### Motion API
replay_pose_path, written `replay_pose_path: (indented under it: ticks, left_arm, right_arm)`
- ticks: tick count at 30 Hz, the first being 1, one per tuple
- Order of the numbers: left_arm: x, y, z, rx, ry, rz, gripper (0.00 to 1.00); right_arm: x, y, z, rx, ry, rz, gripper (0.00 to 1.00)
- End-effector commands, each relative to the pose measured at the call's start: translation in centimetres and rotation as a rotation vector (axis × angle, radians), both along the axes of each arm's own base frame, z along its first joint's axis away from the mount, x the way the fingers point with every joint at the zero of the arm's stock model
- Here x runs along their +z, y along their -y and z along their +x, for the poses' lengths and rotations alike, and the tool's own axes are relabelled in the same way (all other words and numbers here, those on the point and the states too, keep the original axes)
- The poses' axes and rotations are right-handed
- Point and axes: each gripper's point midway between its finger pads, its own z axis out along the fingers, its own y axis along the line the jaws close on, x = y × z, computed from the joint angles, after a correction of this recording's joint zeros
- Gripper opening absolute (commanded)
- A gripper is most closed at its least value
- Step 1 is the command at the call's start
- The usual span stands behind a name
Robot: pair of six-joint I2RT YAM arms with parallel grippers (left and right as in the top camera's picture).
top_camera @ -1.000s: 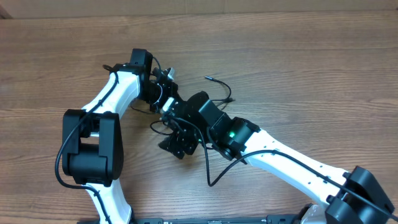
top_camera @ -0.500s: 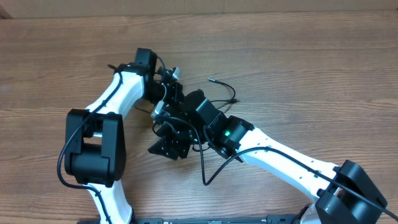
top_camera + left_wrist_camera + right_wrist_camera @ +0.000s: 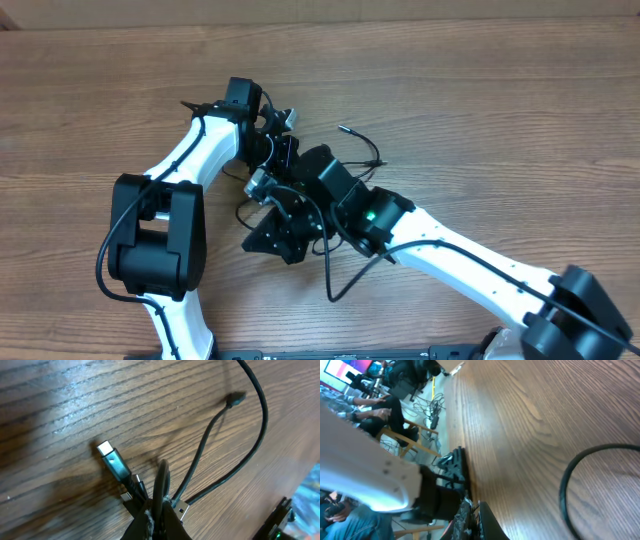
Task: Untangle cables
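Left claw [image 3: 160, 507] pinches the cables [image 3: 199, 457], wrist angled low over table [image 3: 75, 410].

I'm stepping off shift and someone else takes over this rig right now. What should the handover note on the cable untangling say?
Left gripper: shut on the cables where they bunch together.
Right gripper: well above the table, fingers close together; whether it holds anything cannot be told.
Cables: a light-tipped plug and a dark plug lie free on the wood; one loop curves near the right gripper.
Done: no strand separated yet.
Left: pull the strands apart and lay each out on its own.
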Motion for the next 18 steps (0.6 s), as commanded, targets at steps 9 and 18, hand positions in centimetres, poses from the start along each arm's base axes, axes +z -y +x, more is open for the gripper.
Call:
replay_pose_path:
  ticks: [9, 18]
  left_arm:
    - [2.8, 2.2, -0.9, -0.283, 0.186, -0.23, 0.04]
    - [4.8, 3.4, -2.7, -0.408, 0.255, -0.382, 0.04]
  right_arm:
    - [5.2, 3.2, -1.9, 0.04, 0.214, 0.044, 0.04]
    - [-0.8, 12.3, 8.8, -0.817, -0.084, -0.356, 0.04]
